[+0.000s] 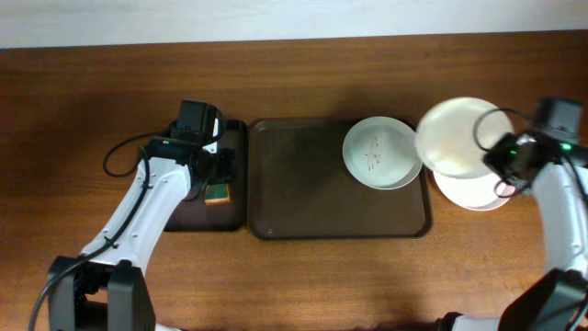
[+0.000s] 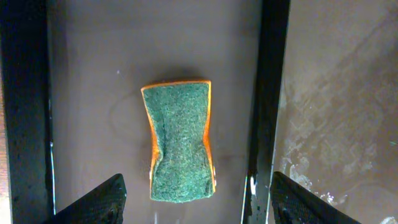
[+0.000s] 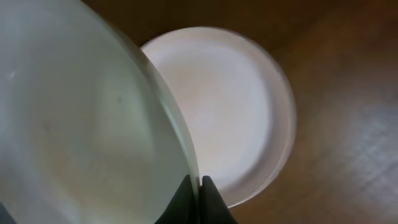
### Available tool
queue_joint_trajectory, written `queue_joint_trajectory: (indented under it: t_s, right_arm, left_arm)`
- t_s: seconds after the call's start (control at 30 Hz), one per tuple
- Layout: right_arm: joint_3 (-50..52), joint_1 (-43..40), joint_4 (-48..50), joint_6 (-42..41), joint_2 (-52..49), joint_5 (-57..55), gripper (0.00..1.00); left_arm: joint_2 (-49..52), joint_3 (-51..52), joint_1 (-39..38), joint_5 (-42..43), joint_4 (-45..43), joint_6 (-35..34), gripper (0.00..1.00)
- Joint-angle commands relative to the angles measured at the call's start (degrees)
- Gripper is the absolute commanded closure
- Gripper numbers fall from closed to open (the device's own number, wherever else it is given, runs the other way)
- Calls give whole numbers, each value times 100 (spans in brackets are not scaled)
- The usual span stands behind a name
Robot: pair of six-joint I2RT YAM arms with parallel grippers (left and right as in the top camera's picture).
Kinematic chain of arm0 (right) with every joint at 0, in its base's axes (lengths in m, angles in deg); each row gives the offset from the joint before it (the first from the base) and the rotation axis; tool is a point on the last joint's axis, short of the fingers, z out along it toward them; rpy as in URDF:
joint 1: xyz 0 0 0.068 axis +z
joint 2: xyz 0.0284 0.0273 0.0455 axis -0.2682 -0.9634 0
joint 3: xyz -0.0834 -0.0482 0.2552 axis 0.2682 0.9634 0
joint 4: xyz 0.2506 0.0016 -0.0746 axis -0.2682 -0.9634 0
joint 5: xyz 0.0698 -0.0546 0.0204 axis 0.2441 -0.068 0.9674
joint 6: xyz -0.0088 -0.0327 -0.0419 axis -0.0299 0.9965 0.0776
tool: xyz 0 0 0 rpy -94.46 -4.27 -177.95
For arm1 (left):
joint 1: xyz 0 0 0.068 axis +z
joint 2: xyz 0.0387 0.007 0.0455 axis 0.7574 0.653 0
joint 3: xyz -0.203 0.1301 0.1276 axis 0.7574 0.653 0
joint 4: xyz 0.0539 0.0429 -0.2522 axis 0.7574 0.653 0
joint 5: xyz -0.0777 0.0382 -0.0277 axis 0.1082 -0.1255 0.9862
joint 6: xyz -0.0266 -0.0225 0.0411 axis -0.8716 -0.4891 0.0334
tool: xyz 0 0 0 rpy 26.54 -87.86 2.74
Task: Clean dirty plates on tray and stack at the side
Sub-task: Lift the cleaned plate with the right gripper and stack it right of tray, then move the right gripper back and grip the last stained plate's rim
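We find the right gripper (image 3: 199, 186) clamped on the rim of a round white plate (image 1: 455, 136), held tilted and overlapping the upper left of a second white plate (image 1: 478, 195) on the wooden table (image 1: 92, 92) — just right of the dark brown rectangular tray (image 1: 294, 184). The left gripper (image 2: 196, 199) hangs open over a green sponge (image 2: 180, 143).

Hidden, cropped, blurred
Right wrist view: held white plate (image 3: 81, 124) blurred, cut by left and bottom edges; lower white plate (image 1: 464, 191) partly covered by it; right gripper's fingertips cropped at bottom.
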Motion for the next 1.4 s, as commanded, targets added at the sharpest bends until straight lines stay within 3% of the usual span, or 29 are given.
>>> queue_joint_trajectory:
  t_s: [0.0, 0.23, 0.43, 0.6, 0.7, 1.0, 1.37]
  right_arm:
    - [-90, -660, -20, -61, -363, 719, 96]
    - [-33, -1270, -63, -61, -859, 822, 96]
    - [-33, -1211, -44, 435, -907, 1906, 69]
    - [-31, -540, -286, 914, -907, 2358, 62]
    - [-28, 2, -413, 1075, -907, 2264, 49]
    - [4, 1436, -507, 590, -1091, 1318, 49]
    - [4, 1967, 15, 452, -2127, 1381, 58]
  left_arm:
    - [-63, -94, 4, 26, -9, 28, 28]
    - [-63, -94, 4, 26, -11, 26, 28]
    - [-63, -94, 4, 24, -11, 26, 27]
    - [-66, -94, 4, 24, -11, 26, 27]
    - [-66, -94, 4, 24, -11, 26, 27]
    - [-66, -94, 4, 24, -9, 26, 27]
    - [-63, -94, 4, 26, -9, 26, 24]
